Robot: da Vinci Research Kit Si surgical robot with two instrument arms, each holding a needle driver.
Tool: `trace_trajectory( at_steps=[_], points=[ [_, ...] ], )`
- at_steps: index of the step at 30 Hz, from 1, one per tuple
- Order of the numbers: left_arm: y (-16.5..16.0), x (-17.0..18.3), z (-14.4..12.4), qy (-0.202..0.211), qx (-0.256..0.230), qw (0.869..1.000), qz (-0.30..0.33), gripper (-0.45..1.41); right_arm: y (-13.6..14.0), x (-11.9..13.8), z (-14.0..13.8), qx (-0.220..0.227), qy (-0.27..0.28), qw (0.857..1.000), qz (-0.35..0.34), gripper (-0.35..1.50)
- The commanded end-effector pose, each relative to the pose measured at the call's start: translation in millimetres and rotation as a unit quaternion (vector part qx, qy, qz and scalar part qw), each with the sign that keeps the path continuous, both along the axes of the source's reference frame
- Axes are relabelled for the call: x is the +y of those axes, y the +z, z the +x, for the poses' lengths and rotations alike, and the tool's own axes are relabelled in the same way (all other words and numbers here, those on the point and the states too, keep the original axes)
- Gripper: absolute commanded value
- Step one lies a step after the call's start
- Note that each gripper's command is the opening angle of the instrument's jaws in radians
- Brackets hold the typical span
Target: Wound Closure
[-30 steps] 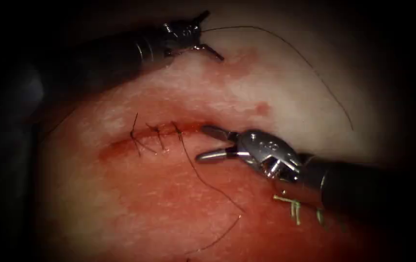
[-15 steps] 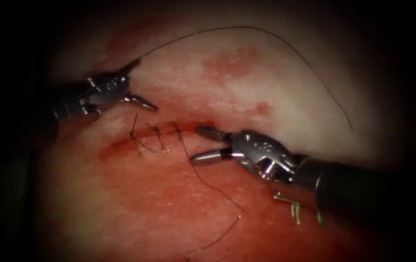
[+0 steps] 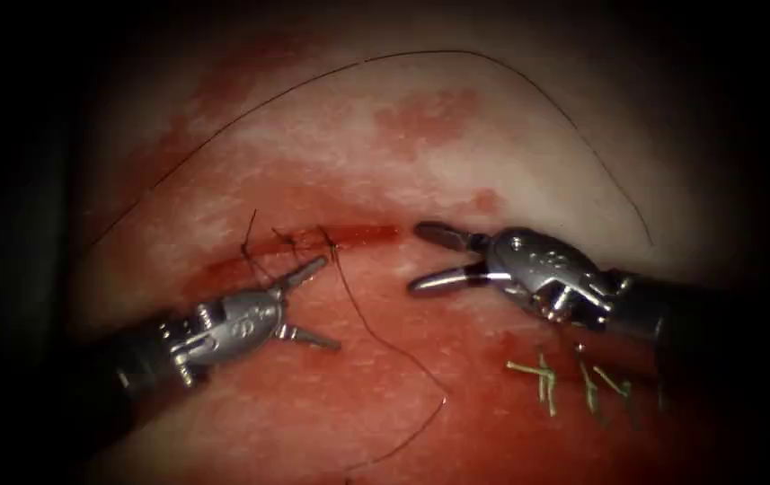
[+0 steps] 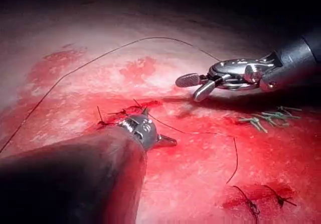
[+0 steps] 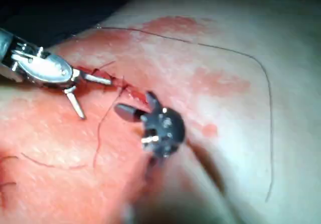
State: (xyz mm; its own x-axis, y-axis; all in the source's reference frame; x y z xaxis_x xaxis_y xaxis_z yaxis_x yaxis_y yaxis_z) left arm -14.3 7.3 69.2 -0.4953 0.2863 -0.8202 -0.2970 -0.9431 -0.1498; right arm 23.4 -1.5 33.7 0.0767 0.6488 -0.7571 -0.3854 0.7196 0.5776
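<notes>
The left tool [image 3: 311, 300] sits low on the left with its jaws spread wide and nothing between them; the upper jaw tip reaches the stitches [image 3: 290, 251] on the cut [image 3: 313, 244], the lower one points out over bare tissue [image 3: 331, 422]. The right tool [image 3: 428, 258] comes in from the right, jaws also well apart and empty, its tips just off the right end of the cut. Between the two tools lies a clear strip of tissue, crossed by one strand of thread [image 3: 376, 332] that runs down from the stitches and curls toward the lower edge. A second long run of thread arcs high over the pale upper tissue, from far left round to far right, well apart from both tools. I cannot make out the needle. Red fluid [image 3: 420, 117] blotches the tissue above the cut. Green thread ends [image 3: 542, 377] lie beneath the right tool's shaft. From the left wrist, the left tool [image 4: 150, 128] rests at the stitches with the right tool [image 4: 193, 86] apart from it.
</notes>
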Motion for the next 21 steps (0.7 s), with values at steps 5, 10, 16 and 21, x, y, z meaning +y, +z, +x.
trace_trajectory(
  at_steps=[5,10,16,21],
  points=[
    [0.1,-0.7,-3.0,0.026,0.036,0.999,-0.026,0.59,-0.3,0.5,0.0,-0.015,0.007,1.000,-0.010,1.25],
    [-0.6,-2.5,-5.3,0.054,0.080,0.994,-0.052,0.52,-1.4,1.1,-1.6,-0.043,0.010,0.999,-0.021,1.25],
    [-2.4,-3.3,-7.1,0.068,0.098,0.990,-0.078,0.44,-1.8,1.4,-2.6,-0.051,0.014,0.998,-0.022,1.25],
    [-2.6,-3.2,-8.7,0.072,0.118,0.986,-0.095,0.34,-1.8,1.4,-2.3,-0.052,0.015,0.998,-0.022,1.28]
  ],
)
